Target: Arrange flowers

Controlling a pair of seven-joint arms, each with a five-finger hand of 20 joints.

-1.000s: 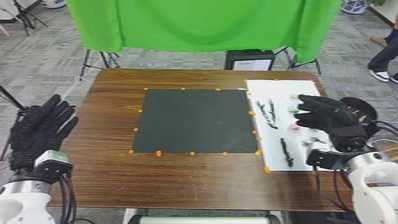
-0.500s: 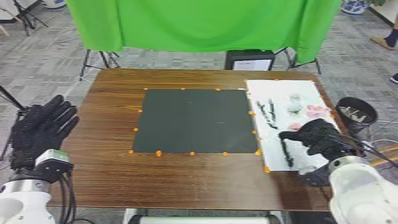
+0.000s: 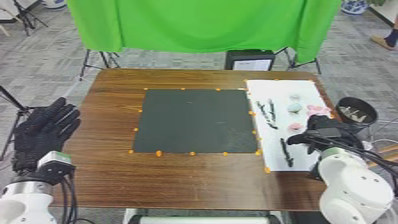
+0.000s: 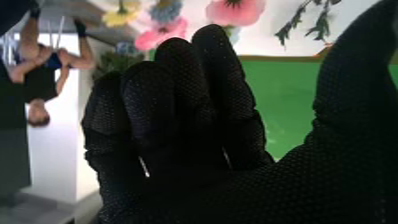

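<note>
The right hand point(image 3: 327, 134) is over the white sheet point(image 3: 306, 165), thumb apart and fingers loosely extended, holding nothing; a pink flower point(image 3: 295, 127) lies just to its left, a dark sprig point(image 3: 286, 153) near it. The left hand point(image 3: 44, 132), well apart from them, is open beside the table point(image 3: 178, 180).

Both hands open, one on each side of the mat

The left arm point(image 3: 27, 197) stands well to the left of the mat point(image 3: 195, 120). Its black-gloved left hand point(image 3: 40, 137) is open, with straight fingers pointing forward. The white right arm point(image 3: 355, 182) slants forward and inward, to the right of the mat. Its right hand point(image 3: 329, 133), also black-gloved, is near the mat's right side. In the right wrist view, relaxed fingers point(image 4: 222, 75) lie close together, the thumb point(image 4: 345, 85) spread apart.
</note>
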